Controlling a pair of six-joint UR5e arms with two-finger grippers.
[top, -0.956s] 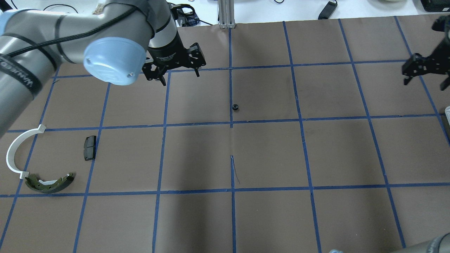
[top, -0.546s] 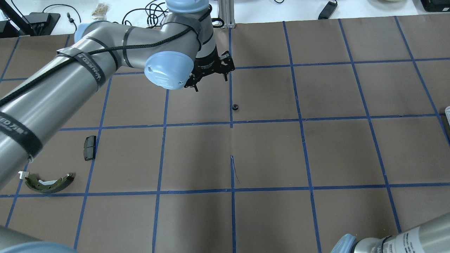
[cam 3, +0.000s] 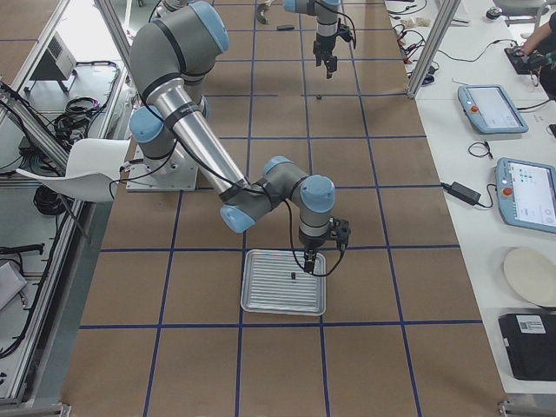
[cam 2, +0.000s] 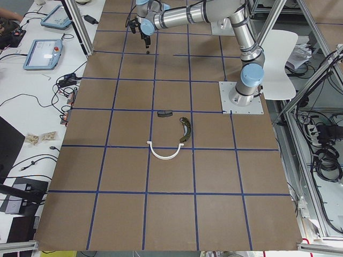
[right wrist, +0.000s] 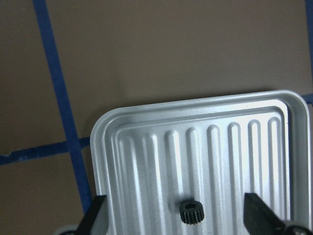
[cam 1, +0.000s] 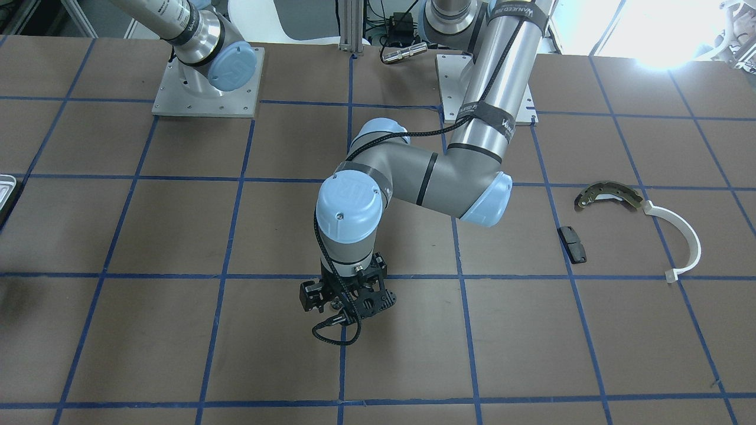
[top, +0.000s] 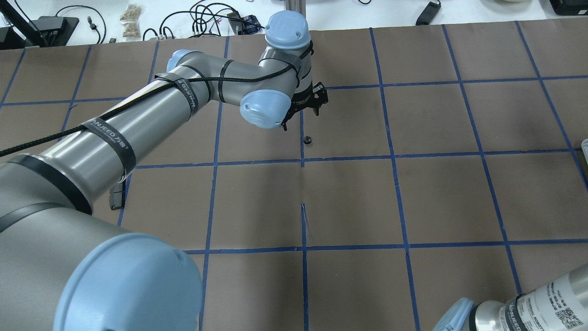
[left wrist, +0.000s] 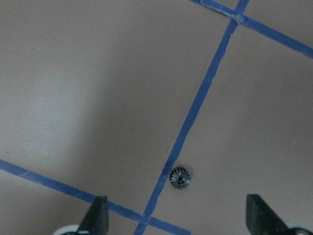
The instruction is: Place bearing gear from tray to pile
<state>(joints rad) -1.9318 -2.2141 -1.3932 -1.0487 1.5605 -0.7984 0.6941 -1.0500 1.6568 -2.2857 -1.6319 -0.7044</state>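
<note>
The pile [cam 1: 608,195] lies well out on the robot's left. The left gripper [left wrist: 178,215] hovers over the table's middle, fingers spread and empty. The centre gear [left wrist: 180,179] lies flat just beside a blue tape line [left wrist: 195,117], centred between the fingers and slightly ahead of them. Being round, it has no long axis to match. Far right, the right gripper [right wrist: 175,218], likewise spread, hangs over the tray [right wrist: 195,105], with the tray gear [right wrist: 191,211] between its fingers.

gear [right wrist: 191,211] inside tray [right wrist: 122,147], second gear [left wrist: 180,178] on table [left wrist: 73,73] beside tape line [left wrist: 202,95]
</note>
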